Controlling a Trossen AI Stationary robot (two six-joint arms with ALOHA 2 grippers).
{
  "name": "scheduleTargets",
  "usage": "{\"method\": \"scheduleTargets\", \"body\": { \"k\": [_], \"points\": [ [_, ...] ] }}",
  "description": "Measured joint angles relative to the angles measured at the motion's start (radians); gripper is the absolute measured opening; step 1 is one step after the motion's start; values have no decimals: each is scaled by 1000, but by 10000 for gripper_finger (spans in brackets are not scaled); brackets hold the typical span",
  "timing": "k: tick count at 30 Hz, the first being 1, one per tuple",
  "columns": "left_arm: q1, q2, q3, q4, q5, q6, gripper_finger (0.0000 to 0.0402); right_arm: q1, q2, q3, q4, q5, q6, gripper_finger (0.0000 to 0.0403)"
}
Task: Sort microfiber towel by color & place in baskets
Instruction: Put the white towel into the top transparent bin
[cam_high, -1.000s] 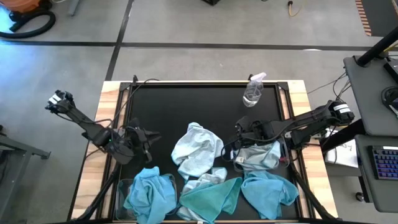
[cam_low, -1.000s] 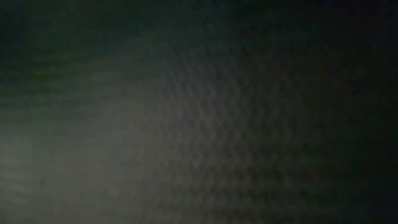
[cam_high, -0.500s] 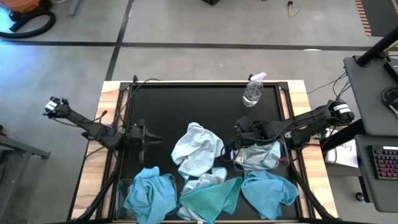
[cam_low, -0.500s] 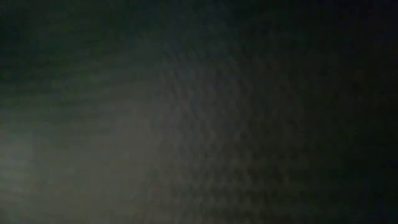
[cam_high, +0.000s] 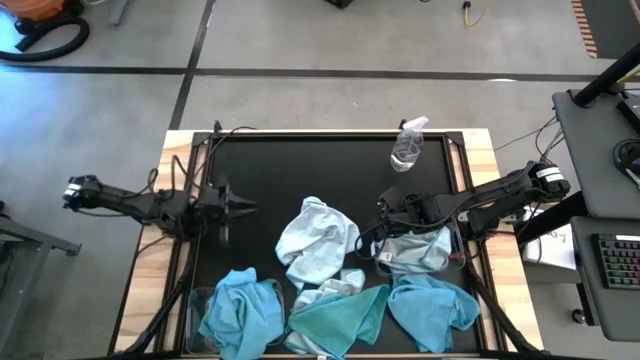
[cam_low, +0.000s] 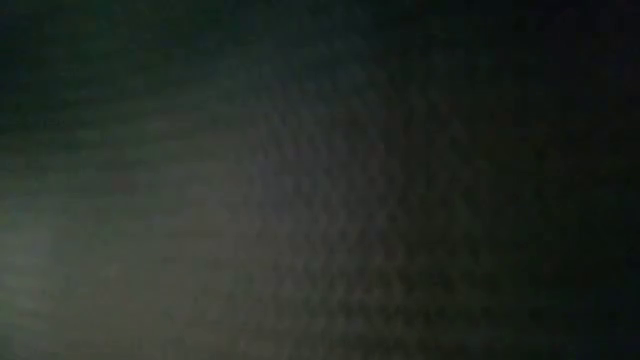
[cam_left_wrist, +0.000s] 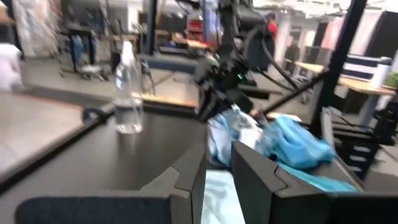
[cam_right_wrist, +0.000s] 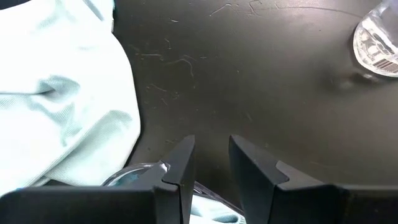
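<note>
My right hand (cam_high: 383, 226) hangs released, empty, beside the pale towels (cam_high: 318, 240), its fingers slightly apart. My left hand (cam_high: 232, 206) waits released over bare tabletop (cam_high: 300, 170).

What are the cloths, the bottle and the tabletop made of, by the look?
Cloths: soft matte fabric, likely microfiber; they crumple and fold.
Bottle: clear plastic, probably; the table shows through it, with a white spray head.
Tabletop: black, smooth, faintly sheened sheet with fine scratches; material unclear. Light wood edges.
</note>
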Motion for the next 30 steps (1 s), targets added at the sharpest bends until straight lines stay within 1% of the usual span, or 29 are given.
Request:
{"method": "scheduleTargets", "body": {
  "k": [4, 9, 14, 18, 22, 26, 30],
  "points": [
    [48, -20, -21, 34, 0, 51, 62, 0, 0, 0, 0, 0, 0, 93],
    [115, -79, -32, 40, -8, 26, 62, 0, 0, 0, 0, 0, 0, 93],
    [205, -142, -65, 39, -19, 5, 62, 0, 0, 0, 0, 0, 0, 93],
    [274, -200, -104, 38, 2, 38, 61, 0, 0, 0, 0, 0, 0, 93],
    [323, -244, -161, 87, 30, 58, 61, 0, 0, 0, 1, 0, 0, 93],
    [371, -273, -241, 245, 84, 58, 61, 0, 0, 0, 1, 0, 0, 93],
    [436, -287, -243, 277, 164, 55, 61, 0, 0, 0, 1, 0, 0, 93]
  ]
}}
